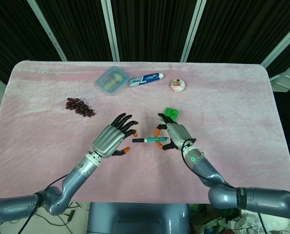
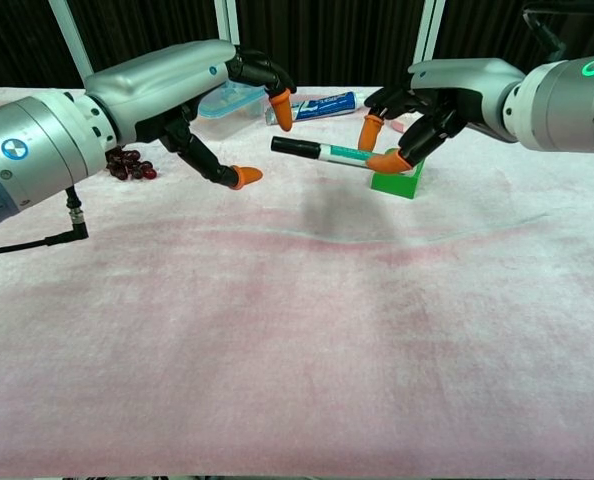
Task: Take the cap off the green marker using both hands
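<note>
My right robot hand (image 2: 409, 120) pinches the green marker (image 2: 339, 153) mid-air. Left robot hand (image 2: 212, 95) spread, empty. I'd close squarely on the black cap (image 2: 292, 146), pull straight.

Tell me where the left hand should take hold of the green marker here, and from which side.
On the black cap end, coming from the marker's free end. The right hand pinches the green marker near its other end, holding it roughly level above the cloth, so the cap juts out unobstructed toward the left hand. That hand is open close by; its fingers could likely close around the cap and pull along the marker's axis.
</note>
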{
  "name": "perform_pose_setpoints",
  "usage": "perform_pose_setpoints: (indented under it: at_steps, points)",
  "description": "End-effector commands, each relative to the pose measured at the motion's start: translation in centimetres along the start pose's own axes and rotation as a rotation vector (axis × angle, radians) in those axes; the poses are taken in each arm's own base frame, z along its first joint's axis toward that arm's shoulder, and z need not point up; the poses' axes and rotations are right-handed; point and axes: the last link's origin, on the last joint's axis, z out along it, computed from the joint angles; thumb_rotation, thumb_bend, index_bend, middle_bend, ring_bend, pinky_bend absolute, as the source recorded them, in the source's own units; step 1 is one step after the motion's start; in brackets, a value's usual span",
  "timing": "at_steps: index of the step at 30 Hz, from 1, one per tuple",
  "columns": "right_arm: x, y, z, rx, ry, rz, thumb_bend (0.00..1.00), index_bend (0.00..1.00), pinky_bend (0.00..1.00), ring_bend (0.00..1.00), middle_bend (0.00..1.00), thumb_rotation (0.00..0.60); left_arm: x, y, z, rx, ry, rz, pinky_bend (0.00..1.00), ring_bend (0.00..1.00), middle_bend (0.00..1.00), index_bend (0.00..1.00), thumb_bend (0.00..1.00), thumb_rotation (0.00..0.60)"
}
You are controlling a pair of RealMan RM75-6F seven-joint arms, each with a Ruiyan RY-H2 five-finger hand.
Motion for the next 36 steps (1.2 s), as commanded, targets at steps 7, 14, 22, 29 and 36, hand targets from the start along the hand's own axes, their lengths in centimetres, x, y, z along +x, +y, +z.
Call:
perform_pose_setpoints:
  at_steps: [7, 14, 22, 29, 36]
  points:
    - [-0.12, 0.05, 0.02, 0.004, -0.008, 0.009, 0.41, 0.84, 0.16, 0.01, 0.00, 0.600, -0.17, -0.12, 0.15, -0.003, 0.010, -0.013, 0.03, 0.00, 0.19, 0.42, 0.30, 0.600]
    - [-0.24, 0.08, 0.05, 0.005, -0.015, 0.012, 0.41, 0.84, 0.16, 0.01, 0.00, 0.600, -0.36, 0.01, 0.36, -0.012, 0.014, -0.021, 0.04, 0.00, 0.20, 0.45, 0.31, 0.600]
    - [-0.13, 0.08, -0.09, 0.008, -0.015, 0.015, 0.42, 0.84, 0.16, 0.01, 0.00, 0.600, -0.56, -0.07, 0.48, -0.009, 0.016, -0.021, 0.04, 0.00, 0.20, 0.45, 0.34, 0.600]
    - [-0.23, 0.06, -0.13, 0.011, -0.023, 0.019, 0.42, 0.84, 0.16, 0.01, 0.00, 0.600, -0.83, 0.07, 0.61, -0.013, 0.011, -0.025, 0.04, 0.00, 0.20, 0.46, 0.34, 0.600]
    - [-0.38, 0.13, -0.09, 0.011, -0.029, 0.016, 0.42, 0.85, 0.16, 0.01, 0.00, 0.600, -0.87, 0.19, 0.75, -0.014, 0.021, -0.036, 0.05, 0.00, 0.20, 0.47, 0.34, 0.600]
